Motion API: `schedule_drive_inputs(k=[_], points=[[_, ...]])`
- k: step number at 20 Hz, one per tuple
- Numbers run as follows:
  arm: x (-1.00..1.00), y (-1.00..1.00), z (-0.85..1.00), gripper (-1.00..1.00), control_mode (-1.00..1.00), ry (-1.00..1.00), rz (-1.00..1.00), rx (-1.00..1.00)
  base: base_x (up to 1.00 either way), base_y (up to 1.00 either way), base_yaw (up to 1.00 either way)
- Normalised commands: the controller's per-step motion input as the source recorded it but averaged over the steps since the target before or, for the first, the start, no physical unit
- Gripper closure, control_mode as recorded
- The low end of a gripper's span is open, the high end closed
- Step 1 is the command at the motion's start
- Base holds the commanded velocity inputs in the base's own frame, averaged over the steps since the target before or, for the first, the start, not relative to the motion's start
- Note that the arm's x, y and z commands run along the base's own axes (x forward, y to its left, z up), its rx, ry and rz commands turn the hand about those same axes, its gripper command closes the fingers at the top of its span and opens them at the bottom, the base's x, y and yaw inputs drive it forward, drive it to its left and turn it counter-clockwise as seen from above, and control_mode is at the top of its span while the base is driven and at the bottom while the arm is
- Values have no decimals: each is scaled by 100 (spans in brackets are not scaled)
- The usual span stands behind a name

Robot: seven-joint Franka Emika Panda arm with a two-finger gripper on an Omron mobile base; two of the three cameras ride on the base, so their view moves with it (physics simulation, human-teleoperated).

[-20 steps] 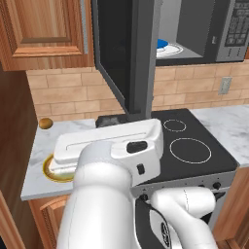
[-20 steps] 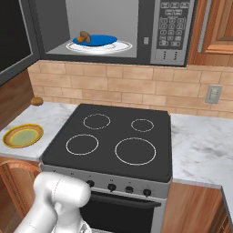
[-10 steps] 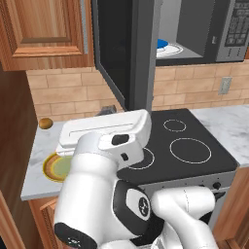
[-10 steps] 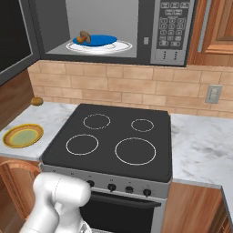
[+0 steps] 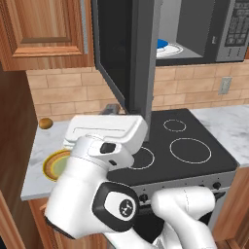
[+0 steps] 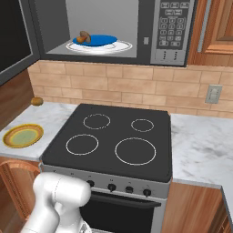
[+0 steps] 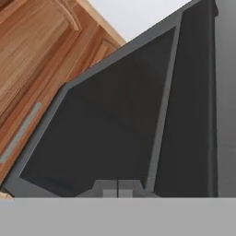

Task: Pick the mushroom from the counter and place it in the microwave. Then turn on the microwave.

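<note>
The small brown mushroom [image 6: 83, 37] lies on a blue plate [image 6: 101, 40] inside the open microwave [image 6: 113, 29]. Its dark glass door [image 5: 124, 53] stands swung out to the left. In the left base view my gripper [image 5: 111, 109] sits just below that door's lower edge, over the white marble counter [image 5: 46, 146]. Seen from the hand, the two fingertips [image 7: 110, 189] press together with nothing between them, pointing at the dark door panel [image 7: 115, 115]. The keypad [image 6: 170, 29] is on the microwave's right side.
A black stovetop [image 6: 113, 136] with white rings lies under the microwave. On the left counter are a yellow plate [image 6: 22, 135] and a round golden-brown ball [image 6: 37, 101]. Wooden cabinets [image 5: 44, 29] flank the microwave. More counter [image 6: 200, 145] runs to the right.
My arm's elbow has swung up and to the left, and the hand has lifted slightly toward the door's lower edge. The mushroom and plate have stayed put.
</note>
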Motion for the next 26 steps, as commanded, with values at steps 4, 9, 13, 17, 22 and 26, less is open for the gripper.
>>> schedule_drive_inputs(k=[4, 9, 13, 17, 22, 26], points=[[0, -14, 16, 100, -100, -7, -30, 0, 0, 0, 0], [0, -26, 28, 100, -100, -1, -27, 0, 0, 0, 0], [0, -26, 23, 100, -100, 0, -24, 0, 0, 0, 0], [1, -34, 21, 100, -100, 0, -20, 0, 0, 0, 0], [19, -48, 6, 100, -100, 0, -9, 0, 0, 0, 0], [32, -53, 0, 100, -100, 0, 0, 0, 0, 0, 0]])
